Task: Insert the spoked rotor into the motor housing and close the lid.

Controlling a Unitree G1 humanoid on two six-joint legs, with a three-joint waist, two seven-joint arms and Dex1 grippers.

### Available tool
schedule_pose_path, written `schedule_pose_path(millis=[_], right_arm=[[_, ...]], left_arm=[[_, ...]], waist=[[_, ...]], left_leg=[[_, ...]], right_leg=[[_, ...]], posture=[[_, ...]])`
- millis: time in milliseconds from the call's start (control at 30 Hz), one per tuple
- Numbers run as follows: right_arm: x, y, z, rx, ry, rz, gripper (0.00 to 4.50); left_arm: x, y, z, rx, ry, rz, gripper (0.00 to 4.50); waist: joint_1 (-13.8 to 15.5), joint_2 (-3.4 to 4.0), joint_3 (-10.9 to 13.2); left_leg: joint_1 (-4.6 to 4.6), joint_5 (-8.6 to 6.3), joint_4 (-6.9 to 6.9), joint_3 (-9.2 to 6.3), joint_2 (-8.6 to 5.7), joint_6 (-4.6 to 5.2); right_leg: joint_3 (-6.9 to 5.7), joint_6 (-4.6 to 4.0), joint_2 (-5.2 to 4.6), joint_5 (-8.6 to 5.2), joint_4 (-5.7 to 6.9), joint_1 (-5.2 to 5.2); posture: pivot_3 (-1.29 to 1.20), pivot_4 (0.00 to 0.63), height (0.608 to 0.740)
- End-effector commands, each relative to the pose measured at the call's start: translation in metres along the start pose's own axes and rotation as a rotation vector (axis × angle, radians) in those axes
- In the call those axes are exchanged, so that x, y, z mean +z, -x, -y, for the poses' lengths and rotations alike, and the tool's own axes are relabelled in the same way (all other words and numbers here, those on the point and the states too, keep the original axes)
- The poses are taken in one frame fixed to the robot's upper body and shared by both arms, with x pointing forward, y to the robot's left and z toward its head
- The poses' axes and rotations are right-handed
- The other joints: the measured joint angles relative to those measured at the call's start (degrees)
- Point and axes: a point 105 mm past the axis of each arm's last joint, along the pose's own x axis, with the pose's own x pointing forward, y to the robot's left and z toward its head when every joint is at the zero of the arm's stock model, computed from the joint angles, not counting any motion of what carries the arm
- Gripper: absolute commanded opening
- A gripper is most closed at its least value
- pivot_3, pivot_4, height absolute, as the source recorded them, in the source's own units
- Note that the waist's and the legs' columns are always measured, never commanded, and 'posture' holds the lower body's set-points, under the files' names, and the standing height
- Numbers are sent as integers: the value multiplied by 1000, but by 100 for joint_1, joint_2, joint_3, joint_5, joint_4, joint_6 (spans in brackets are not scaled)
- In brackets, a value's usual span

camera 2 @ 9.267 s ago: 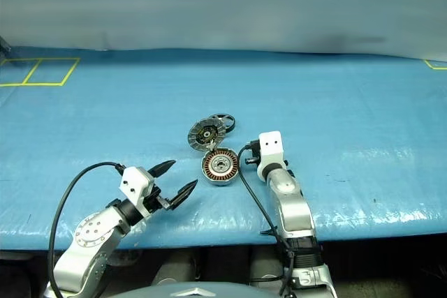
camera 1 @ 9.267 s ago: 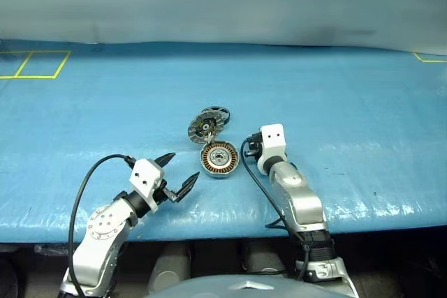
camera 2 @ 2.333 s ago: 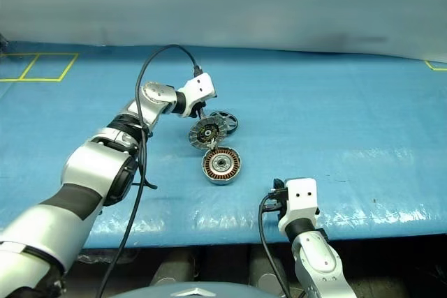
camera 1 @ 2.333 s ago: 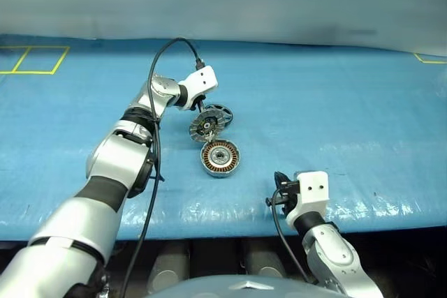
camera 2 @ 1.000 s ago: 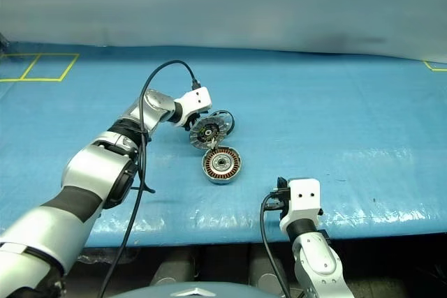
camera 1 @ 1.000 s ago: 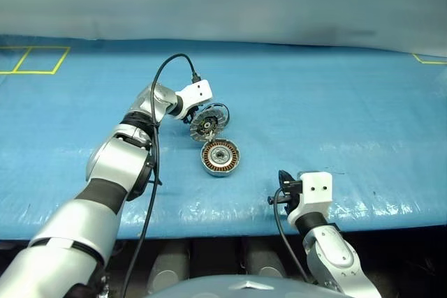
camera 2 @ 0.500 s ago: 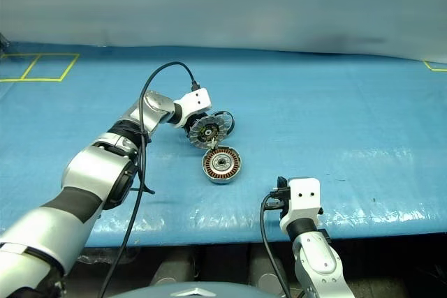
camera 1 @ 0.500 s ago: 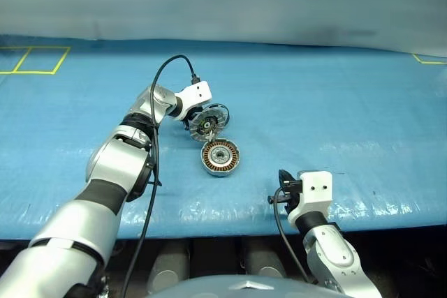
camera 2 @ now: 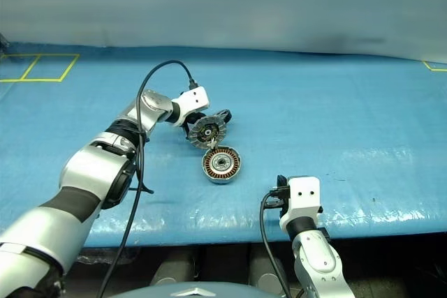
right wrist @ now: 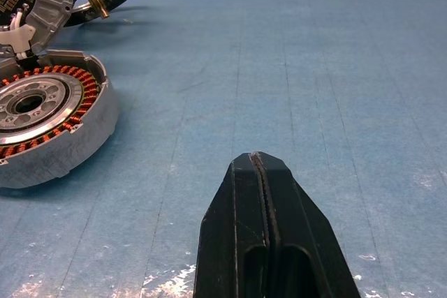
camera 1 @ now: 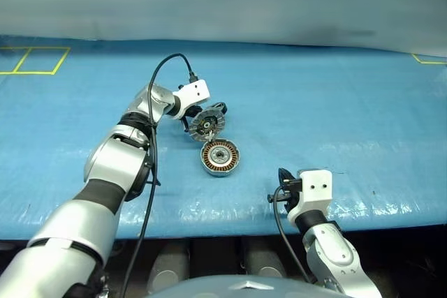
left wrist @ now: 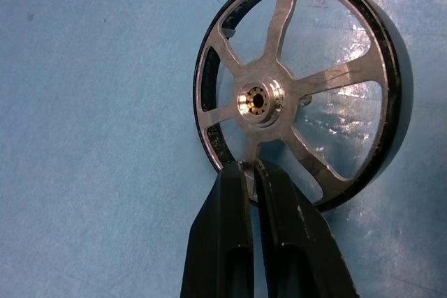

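Behind the propped silver-grey ribbed lid point(camera 2: 204, 130), the left gripper point(left wrist: 251, 172) is pinching the rim of the black spoked rotor point(left wrist: 300, 88). Near the table's front edge, the right gripper point(right wrist: 262, 162) is idling fully closed and empty. The copper-wound round motor housing point(camera 2: 221, 165) is lying open; insertion and lid closure are remaining.

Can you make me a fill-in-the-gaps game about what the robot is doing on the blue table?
1. The left gripper has its jaws shut on the rim of the spoked ____.
2. The motor housing lies open, showing a ring of ____-coloured windings.
3. The lid is tilted up, not closed, just behind the ____.
4. The right gripper has its jaws ____ and holds nothing.

Missing words: rotor; copper; housing; shut
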Motion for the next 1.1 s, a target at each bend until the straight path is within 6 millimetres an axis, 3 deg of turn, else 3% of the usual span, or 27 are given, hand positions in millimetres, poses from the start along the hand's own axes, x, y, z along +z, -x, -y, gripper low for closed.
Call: schedule_pose_path(millis=[33, 333, 567, 767, 1100], right_arm=[[13, -1, -3, 18, 3, 53, 0], [19, -16, -15, 110, 21, 70, 0], [23, -30, -28, 212, 42, 79, 0], [25, -39, -38, 288, 53, 78, 0], [25, -46, -44, 335, 60, 80, 0]], left_arm=[[0, 14, -15, 49, -33, 9, 17], [-20, 39, -37, 158, -5, -2, 17], [-37, 53, -35, 171, -38, -9, 17], [-48, 74, -18, 189, -55, -9, 17], [-55, 105, 36, 161, -25, -8, 17]], waist=[[-1, 0, 0], [2, 0, 0], [4, 0, 0], [-39, 4, 0], [2, 7, 0]], left_leg=[[0, 0, 0, 0, 0, 0], [1, 0, 0, 0, 0, 0], [1, 1, 1, 0, -1, 0], [5, 1, -4, 3, 2, 0], [17, 1, -3, 7, 3, -1]], right_leg=[[0, 0, 0, 0, 1, 0], [0, 0, 0, 0, 1, 1], [1, -1, 0, 1, 3, 1], [11, -5, 1, 2, 7, -4], [18, -46, 2, -20, 18, -1]], posture=[[0, 150, 740], [0, 150, 740], [0, 150, 740], [0, 150, 740], [0, 150, 740]])
